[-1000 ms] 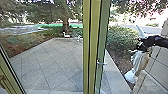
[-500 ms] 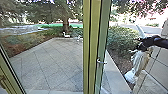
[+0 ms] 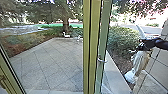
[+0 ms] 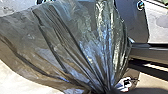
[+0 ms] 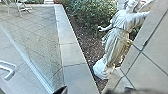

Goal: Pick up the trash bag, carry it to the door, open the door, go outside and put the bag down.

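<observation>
While left jaws (image 4: 107, 90) clamp glossy, pleated trash bag (image 4: 75, 47) | right jaws (image 3: 141, 47): cannot tell

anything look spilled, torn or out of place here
Nothing clearly stands out. The trash bag is bunched together, with no obvious tear or spill. The white statue slants in the right wrist view, but so does the wall beside it, so that's probably just camera angle.

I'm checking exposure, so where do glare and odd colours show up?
Head view: purplish tinges among the upper leaves, possibly fringing; left wrist view: shiny glints on folds of the trash bag; right wrist view: bright highlights on the white statue.
</observation>
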Robot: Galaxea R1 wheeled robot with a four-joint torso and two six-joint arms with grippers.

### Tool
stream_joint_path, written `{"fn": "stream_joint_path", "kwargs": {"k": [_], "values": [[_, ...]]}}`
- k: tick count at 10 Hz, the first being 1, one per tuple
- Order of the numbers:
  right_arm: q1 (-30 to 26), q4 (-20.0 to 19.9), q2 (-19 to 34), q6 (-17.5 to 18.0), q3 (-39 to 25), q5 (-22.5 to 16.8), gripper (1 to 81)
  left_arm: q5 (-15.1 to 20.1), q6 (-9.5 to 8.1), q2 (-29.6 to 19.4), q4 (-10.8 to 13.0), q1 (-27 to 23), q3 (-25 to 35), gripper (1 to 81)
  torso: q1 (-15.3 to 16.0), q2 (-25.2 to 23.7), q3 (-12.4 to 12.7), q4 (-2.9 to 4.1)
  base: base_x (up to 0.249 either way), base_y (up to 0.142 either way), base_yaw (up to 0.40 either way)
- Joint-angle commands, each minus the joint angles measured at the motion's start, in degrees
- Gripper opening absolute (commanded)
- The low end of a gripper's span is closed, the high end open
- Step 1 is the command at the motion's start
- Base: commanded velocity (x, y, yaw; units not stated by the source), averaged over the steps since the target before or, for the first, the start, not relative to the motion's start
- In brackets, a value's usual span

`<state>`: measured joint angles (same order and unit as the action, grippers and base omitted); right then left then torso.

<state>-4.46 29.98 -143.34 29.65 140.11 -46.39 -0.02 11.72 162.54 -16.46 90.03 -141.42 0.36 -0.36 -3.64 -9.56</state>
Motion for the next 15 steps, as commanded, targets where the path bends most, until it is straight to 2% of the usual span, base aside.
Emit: {"fn": "stream_joint_path", "kwargs": {"k": [1,5,7,8,9,11,12,14,15], "values": [[-10.69,11.51,1.97,-1.7,1.65,4.81,81.1,3.98,-0.03,-0.37,-0.86,-2.0,0.53,1.0,0.0,0.0,0.0,0.0,0.0,0.0,0.0],[-8.76,17.13,4.17,-2.67,1.74,5.96,81.1,4.07,-0.03,-0.02,-0.86,-2.0,0.53,1.0,0.02,0.0,0.0,0.0,0.0,0.0,0.0],[-8.05,17.22,5.14,-3.45,1.74,6.04,81.1,4.07,-0.03,0.07,-0.86,-2.0,0.53,1.0,0.02,0.0,0.0,0.0,0.0,0.0,0.0],[-7.35,17.13,5.49,-3.63,1.56,6.13,81.1,4.07,-0.03,0.16,-0.86,-2.0,0.53,1.0,0.02,0.0,0.0,-1.21,0.0,0.0,0.0],[-6.47,17.13,5.58,-3.63,1.47,6.22,81.1,4.07,-0.03,0.25,-0.86,-2.0,0.53,1.0,0.05,0.0,0.0,-1.65,0.0,0.0,0.0],[-5.59,16.52,5.67,-3.63,1.65,7.36,81.1,4.07,-0.03,0.16,-0.95,-2.0,0.53,1.0,0.05,0.0,0.0,-3.15,0.0,0.0,0.0],[-5.15,16.52,5.67,-3.63,1.74,7.36,81.1,4.07,-0.03,0.16,-0.95,-2.0,0.53,1.0,0.05,0.0,0.0,-1.93,0.0,0.0,0.0],[-3.84,16.43,5.67,-3.46,1.74,8.15,81.1,4.16,-0.03,0.16,-0.95,-1.92,0.53,1.0,0.07,0.0,0.0,-3.19,0.0,0.0,0.0],[-3.74,16.43,5.58,-3.37,2.0,8.68,81.1,4.75,-0.03,0.16,-0.95,-2.0,0.53,1.0,0.07,0.0,0.0,-3.19,0.0,0.0,0.0]]}}
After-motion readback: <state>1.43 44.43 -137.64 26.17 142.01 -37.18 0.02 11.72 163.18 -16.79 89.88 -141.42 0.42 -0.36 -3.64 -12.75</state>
